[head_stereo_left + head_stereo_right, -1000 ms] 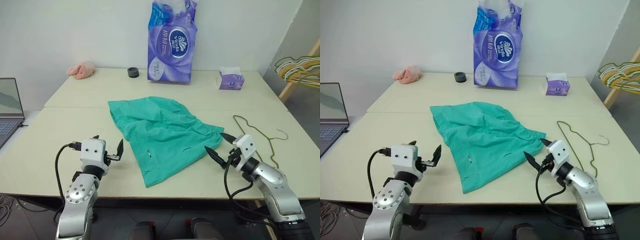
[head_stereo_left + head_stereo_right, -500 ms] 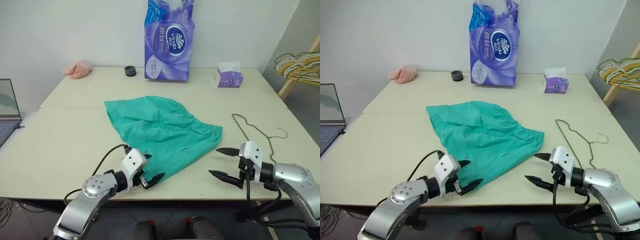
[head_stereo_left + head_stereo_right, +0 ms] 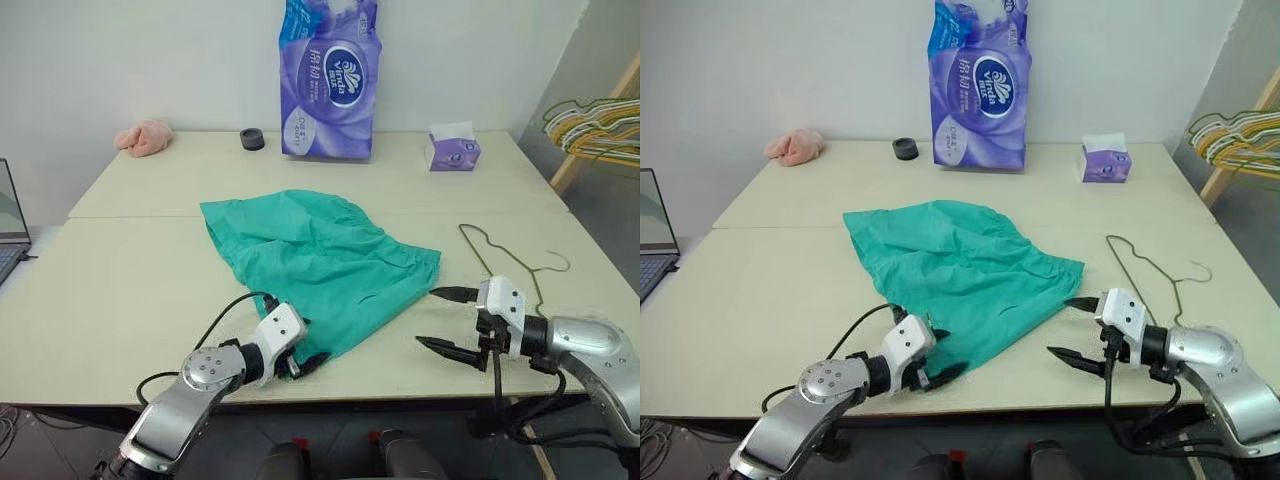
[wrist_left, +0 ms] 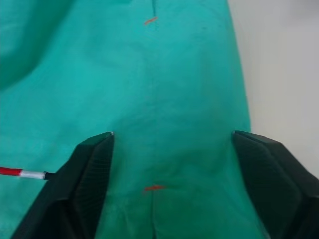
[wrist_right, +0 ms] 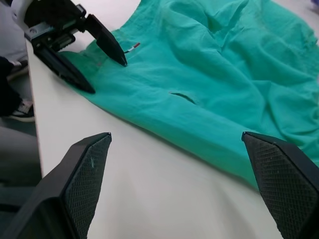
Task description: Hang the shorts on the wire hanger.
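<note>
The teal-green soft fabric shorts [image 3: 318, 263] lie spread flat near the middle of the pale cream bench [image 3: 120, 270], one leg hem reaching toward the near edge, and the thin olive-gold wire hanger [image 3: 508, 262] lies flat on the bench just to their right, apart from the cloth. The left gripper [image 3: 928, 366] sits low at that near hem corner, its black fingers [image 4: 92, 169] spread to either side of the fabric with cloth between them but not yet pinched. The right gripper [image 3: 446, 320] hovers just off the right edge of the shorts, between them and the hanger, its fingers [image 5: 84, 172] spread wide and holding nothing. The step in hand looks like taking a first hold on the hem. To do it well, the left fingers should probably dip until the lower one slides under the cloth edge, then close on a full fold and not a thin single layer, which could slip out. Lifting slowly would keep the soft fabric from dragging across the bench toward the hanger.
</note>
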Action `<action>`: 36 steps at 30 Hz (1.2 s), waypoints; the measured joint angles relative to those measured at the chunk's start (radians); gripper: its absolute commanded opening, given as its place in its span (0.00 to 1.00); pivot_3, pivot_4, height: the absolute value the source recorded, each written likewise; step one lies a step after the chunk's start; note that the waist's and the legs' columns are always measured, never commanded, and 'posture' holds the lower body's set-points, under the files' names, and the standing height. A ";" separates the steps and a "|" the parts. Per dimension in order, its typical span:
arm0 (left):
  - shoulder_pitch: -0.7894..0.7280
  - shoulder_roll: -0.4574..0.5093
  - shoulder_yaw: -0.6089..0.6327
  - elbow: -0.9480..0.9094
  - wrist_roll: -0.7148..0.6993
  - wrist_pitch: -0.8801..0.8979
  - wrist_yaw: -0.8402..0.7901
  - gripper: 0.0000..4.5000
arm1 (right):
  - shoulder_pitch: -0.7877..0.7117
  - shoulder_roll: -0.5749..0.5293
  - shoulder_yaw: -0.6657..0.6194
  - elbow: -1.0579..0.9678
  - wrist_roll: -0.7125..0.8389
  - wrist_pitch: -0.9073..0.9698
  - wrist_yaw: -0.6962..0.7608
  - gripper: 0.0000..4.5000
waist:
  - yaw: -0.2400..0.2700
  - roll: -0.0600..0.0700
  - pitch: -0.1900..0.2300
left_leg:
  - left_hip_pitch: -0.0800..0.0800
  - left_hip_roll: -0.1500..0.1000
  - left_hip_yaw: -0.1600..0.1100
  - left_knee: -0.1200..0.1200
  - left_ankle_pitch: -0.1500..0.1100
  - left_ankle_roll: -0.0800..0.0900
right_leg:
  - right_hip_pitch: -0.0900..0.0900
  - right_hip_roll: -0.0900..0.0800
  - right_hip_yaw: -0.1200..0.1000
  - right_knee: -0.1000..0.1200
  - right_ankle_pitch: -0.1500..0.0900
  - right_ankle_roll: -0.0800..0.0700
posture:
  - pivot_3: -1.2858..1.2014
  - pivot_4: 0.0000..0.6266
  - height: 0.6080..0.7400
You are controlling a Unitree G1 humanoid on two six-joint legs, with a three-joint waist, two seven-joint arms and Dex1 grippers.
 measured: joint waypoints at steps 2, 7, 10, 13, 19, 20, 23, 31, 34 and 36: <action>-0.003 -0.001 0.024 0.011 -0.001 -0.002 0.011 0.50 | -0.018 0.000 0.017 0.022 -0.034 -0.022 -0.001 1.00 | -0.003 0.000 0.000 | 0.000 0.000 0.000 0.000 0.000 0.000 | 0.000 0.000 0.000 0.000 0.000 0.000 | 0.47 0.15 1.00; -0.005 0.007 0.116 0.044 -0.015 0.008 0.015 0.17 | -0.082 0.008 0.051 0.123 -0.134 -0.092 -0.024 1.00 | -0.010 -0.001 0.002 | -0.001 0.000 0.000 0.000 0.000 0.000 | -0.001 0.000 0.000 0.000 0.000 0.000 | 0.47 0.14 1.00; -0.027 0.003 0.183 0.042 -0.091 0.037 -0.010 0.01 | -0.161 0.041 0.095 0.231 -0.213 -0.158 -0.049 1.00 | -0.012 -0.002 0.004 | -0.001 0.000 0.000 0.000 0.000 0.000 | -0.001 -0.002 0.000 0.000 0.000 -0.001 | 0.47 0.14 1.00; -0.075 0.007 0.258 0.038 -0.188 0.080 -0.055 0.01 | -0.244 0.070 0.166 0.355 -0.299 -0.253 -0.051 1.00 | -0.012 -0.002 0.005 | -0.002 -0.001 0.000 0.000 0.000 0.000 | -0.001 -0.003 -0.001 0.000 0.002 -0.003 | 0.48 0.13 1.00; -0.146 0.060 0.327 0.008 -0.288 0.124 -0.113 0.01 | -0.401 0.120 0.285 0.574 -0.466 -0.462 -0.069 1.00 | -0.014 -0.001 0.005 | -0.002 -0.002 0.001 0.000 0.000 0.000 | -0.001 -0.003 0.000 0.001 0.003 -0.005 | 0.48 0.12 1.00; -0.145 0.066 0.328 0.005 -0.295 0.130 -0.118 0.01 | -0.417 0.126 0.297 0.605 -0.490 -0.489 -0.078 1.00 | -0.014 -0.001 0.005 | -0.002 -0.002 0.001 0.000 0.000 0.000 | -0.001 -0.003 0.000 0.001 0.003 -0.005 | 0.48 0.12 1.00; -0.145 0.092 0.345 0.003 -0.313 0.140 -0.125 0.01 | -0.477 0.161 0.332 0.706 -0.549 -0.568 -0.102 1.00 | -0.014 -0.001 0.005 | -0.002 -0.001 0.000 0.000 0.000 -0.001 | -0.002 -0.004 0.000 0.001 0.003 -0.006 | 0.49 0.12 1.00; -0.132 0.175 0.384 0.013 -0.320 0.131 -0.167 0.00 | -0.585 0.232 0.360 0.894 -0.645 -0.694 -0.190 0.50 | -0.014 -0.001 0.005 | -0.002 -0.001 0.000 0.000 0.000 -0.001 | -0.002 -0.004 -0.001 0.003 0.003 -0.006 | 0.49 0.11 1.00; -0.121 0.198 0.385 0.039 -0.304 0.107 -0.183 0.00 | -0.601 0.232 0.360 0.900 -0.647 -0.725 -0.190 0.26 | -0.014 -0.001 0.005 | -0.002 -0.001 0.000 0.000 0.000 -0.001 | -0.002 -0.004 -0.001 0.003 0.003 -0.006 | 0.49 0.10 1.00; -0.114 0.201 0.385 0.049 -0.297 0.095 -0.188 0.00 | -0.602 0.230 0.360 0.900 -0.647 -0.743 -0.187 0.10 | -0.014 -0.001 0.005 | -0.002 -0.001 0.000 0.000 0.000 -0.001 | -0.002 -0.005 -0.001 0.003 0.003 -0.006 | 0.48 0.10 1.00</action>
